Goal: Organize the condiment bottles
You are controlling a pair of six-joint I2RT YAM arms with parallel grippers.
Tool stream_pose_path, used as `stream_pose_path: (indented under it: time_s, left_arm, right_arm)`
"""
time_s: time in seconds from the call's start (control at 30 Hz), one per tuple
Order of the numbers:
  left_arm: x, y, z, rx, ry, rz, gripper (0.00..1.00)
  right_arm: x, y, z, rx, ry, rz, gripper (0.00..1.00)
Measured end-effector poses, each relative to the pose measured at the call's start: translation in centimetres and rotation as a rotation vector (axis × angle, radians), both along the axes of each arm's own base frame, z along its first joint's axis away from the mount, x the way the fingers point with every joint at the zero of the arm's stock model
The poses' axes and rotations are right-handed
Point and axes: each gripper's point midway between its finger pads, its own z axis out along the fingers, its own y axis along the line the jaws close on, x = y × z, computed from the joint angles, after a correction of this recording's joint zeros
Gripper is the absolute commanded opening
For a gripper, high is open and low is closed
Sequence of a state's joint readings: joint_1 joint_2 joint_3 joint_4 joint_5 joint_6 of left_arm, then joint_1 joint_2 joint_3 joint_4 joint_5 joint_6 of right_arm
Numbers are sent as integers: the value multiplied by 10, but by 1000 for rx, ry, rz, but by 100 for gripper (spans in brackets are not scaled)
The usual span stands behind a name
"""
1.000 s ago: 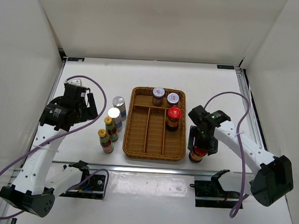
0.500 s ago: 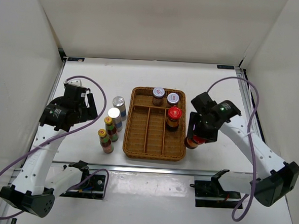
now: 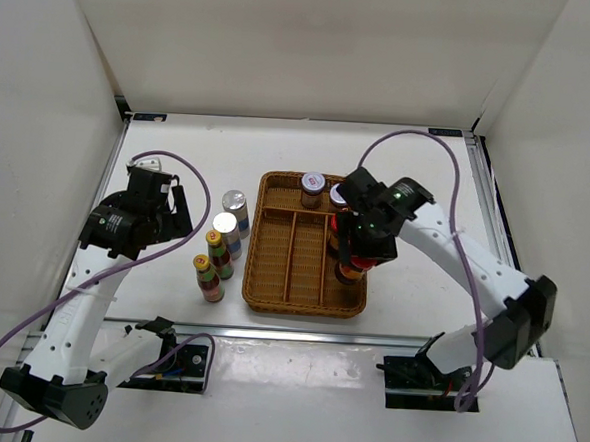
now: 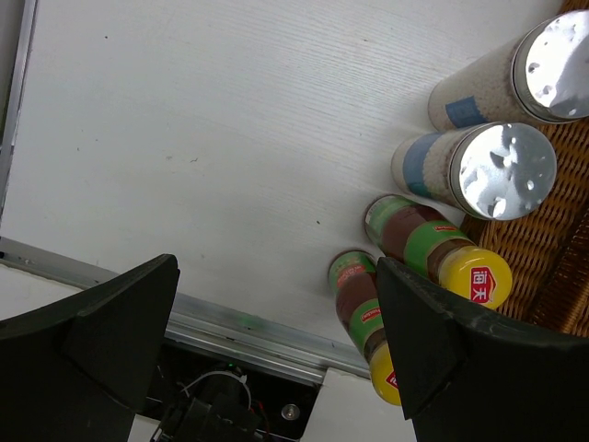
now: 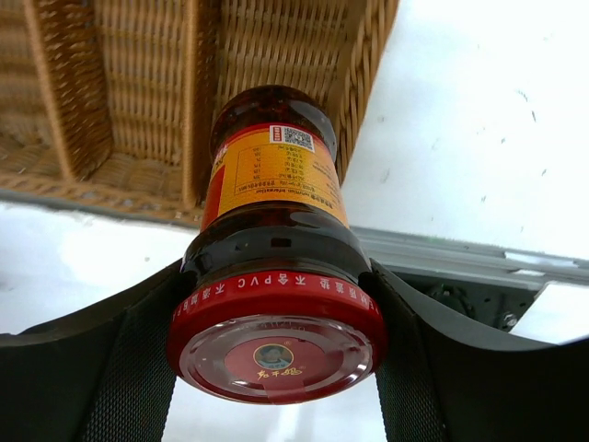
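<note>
Desk [image 3: 427,189], white, carries a wicker tray [image 3: 305,306] at centre with long compartments running front to back.

Right arm reaches in over the tray's right side. Left arm is parked well to the left.

Two grey-lidded jars [image 3: 312,187] stand in the tray's back section. Left of the tray, on the desk: silver-topped bottles [image 3: 225,224] and yellow-capped bottles [image 3: 215,240], all upright, none in the tray.

Red-capped bottle [image 5: 274,198] hangs in the right tool [image 3: 359,247], pinched just under the cap. Its long axis is near upright, cap toward the wrist, base toward the wicker. Wrist view puts the base over the right-hand compartment, just inside the front rim and close to the divider.

Left tool [image 4: 276,261] is spread wide, holding nothing, with the yellow-capped pair just off its right finger.

Judgement: the right arm is the one placed to act. The coming move is a straight drop, and the divider and front rim are the risk.
</note>
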State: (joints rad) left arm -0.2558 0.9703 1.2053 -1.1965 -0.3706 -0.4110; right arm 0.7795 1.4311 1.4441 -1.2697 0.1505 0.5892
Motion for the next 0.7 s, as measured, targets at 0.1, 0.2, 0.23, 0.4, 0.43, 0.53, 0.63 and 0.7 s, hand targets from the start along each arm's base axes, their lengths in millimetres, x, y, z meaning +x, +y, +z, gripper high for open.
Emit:
stream_pose_path:
  time_s: [0.1, 0.2, 0.23, 0.4, 0.43, 0.53, 0.63, 0.7]
  left_arm:
    - [0, 0, 0, 0, -1, 0, 99]
    - [-1, 0, 1, -1, -6, 0, 99]
    - [-1, 0, 1, -2, -7, 0, 99]
    - [-1, 0, 2, -1, -10, -3, 99]
    - [-1, 0, 2, -1, -10, -3, 99]
    - [-1, 0, 2, 1, -9, -4, 99]
    - [-1, 0, 1, 6, -4, -10, 99]
    - [1, 0, 2, 8, -3, -13, 99]
  right_arm:
    - [8, 6, -15, -28, 18, 17, 1]
    - [12, 9, -28, -41, 26, 28, 9]
    - [12, 9, -31, -49, 33, 34, 16]
    - [10, 8, -53, -89, 80, 48, 42]
    - [10, 8, -57, -95, 90, 48, 46]
    - [8, 10, -64, -98, 112, 52, 58]
    - [7, 10, -66, -99, 120, 54, 78]
    - [7, 10, -66, -98, 121, 55, 82]
